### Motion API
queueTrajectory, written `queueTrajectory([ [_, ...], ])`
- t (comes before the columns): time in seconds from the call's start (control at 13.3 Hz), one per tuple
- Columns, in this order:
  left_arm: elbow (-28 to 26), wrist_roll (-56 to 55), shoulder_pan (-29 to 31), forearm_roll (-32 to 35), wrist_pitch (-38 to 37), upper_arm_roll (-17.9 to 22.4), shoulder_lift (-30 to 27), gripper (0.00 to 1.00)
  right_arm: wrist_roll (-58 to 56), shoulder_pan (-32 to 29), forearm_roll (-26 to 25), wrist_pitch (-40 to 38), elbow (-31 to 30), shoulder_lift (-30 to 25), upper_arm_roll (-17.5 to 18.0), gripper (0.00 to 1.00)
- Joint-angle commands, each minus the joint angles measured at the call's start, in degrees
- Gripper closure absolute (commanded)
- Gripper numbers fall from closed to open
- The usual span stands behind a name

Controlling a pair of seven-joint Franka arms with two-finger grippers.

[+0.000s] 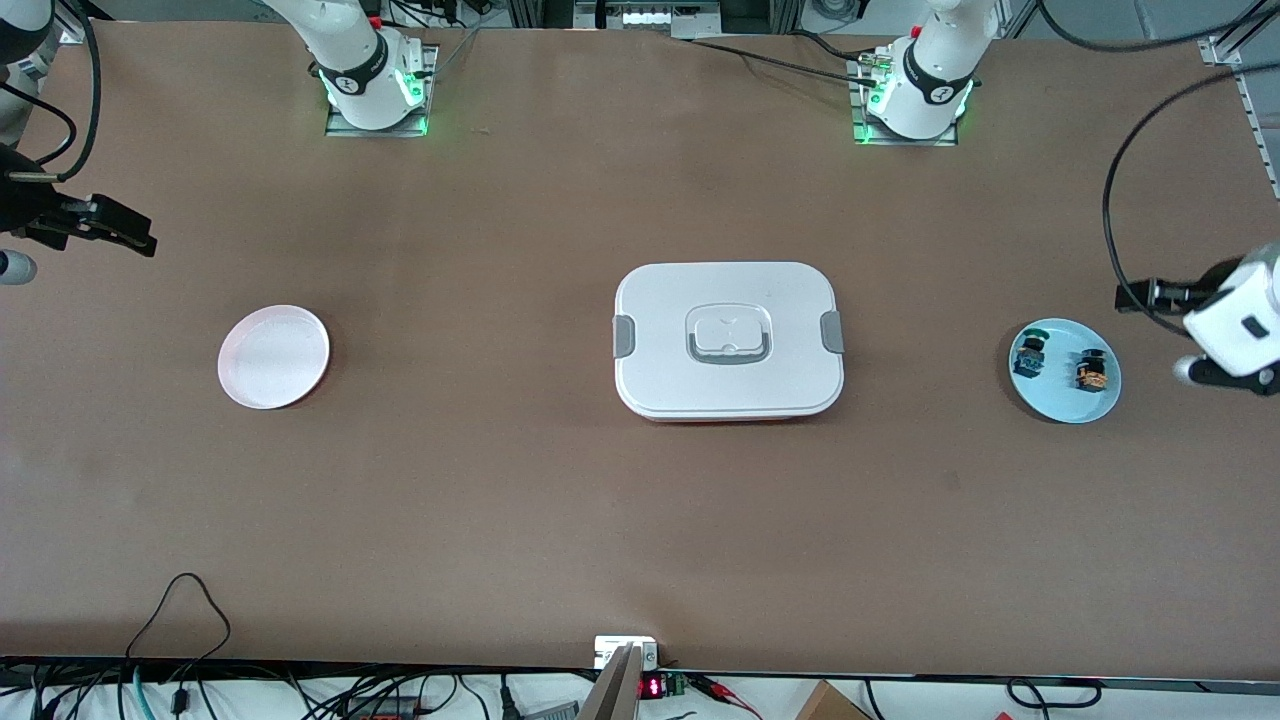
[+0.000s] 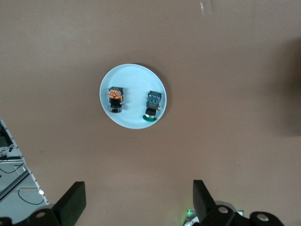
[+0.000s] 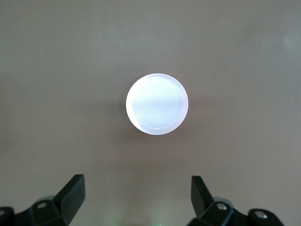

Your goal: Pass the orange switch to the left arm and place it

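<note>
A: Left wrist view: orange switch (image 2: 115, 99) on blue plate (image 2: 133, 121), ahead of left end effector (image 2: 136, 202), fingers spread, empty.

B: Right end effector (image 3: 136, 200)?

A: Spread, over pink plate (image 3: 156, 104); box (image 1: 728, 340) between.

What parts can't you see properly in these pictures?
- Front view: both grippers are cut off by the side edges.
- Inside the white lidded box: hidden by its lid.
- Tiny orange-capped switch on the light blue plate: details too small.
- Left gripper and right gripper: only open fingers show in the wrist views.
</note>
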Motion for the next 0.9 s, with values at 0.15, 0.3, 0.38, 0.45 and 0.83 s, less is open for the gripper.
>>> queueTrajectory([
  [0.15, 0.88, -1.21, -1.4, -3.37, -4.98, -3.93, -6.96, 0.0, -2.31, -0.85, 2.89, -1.39, 0.72, -0.75, 0.33, 0.0],
  [0.3, 0.36, -1.21, -4.82, -4.26, -5.76, -0.7, -10.83, 0.0, -1.61, -0.59, 2.89, -1.3, 1.16, -0.49, 0.51, 0.0],
  [0.38, -0.95, -1.21, -8.32, -8.52, -5.94, 3.85, -12.85, 0.0, -1.52, -0.59, 2.89, -1.21, 1.16, -0.58, 0.51, 0.0],
  [0.45, -2.44, -1.56, -12.54, -14.4, -6.03, 10.51, -14.79, 0.0, -1.52, -0.76, 2.89, -1.21, 1.6, -0.58, 0.51, 0.0],
  [0.83, -14.9, -2.43, -23.48, -23.24, 3.43, 28.86, -19.02, 0.0, -2.39, -0.59, 2.8, -1.65, 2.13, -0.58, 0.51, 0.0],
])
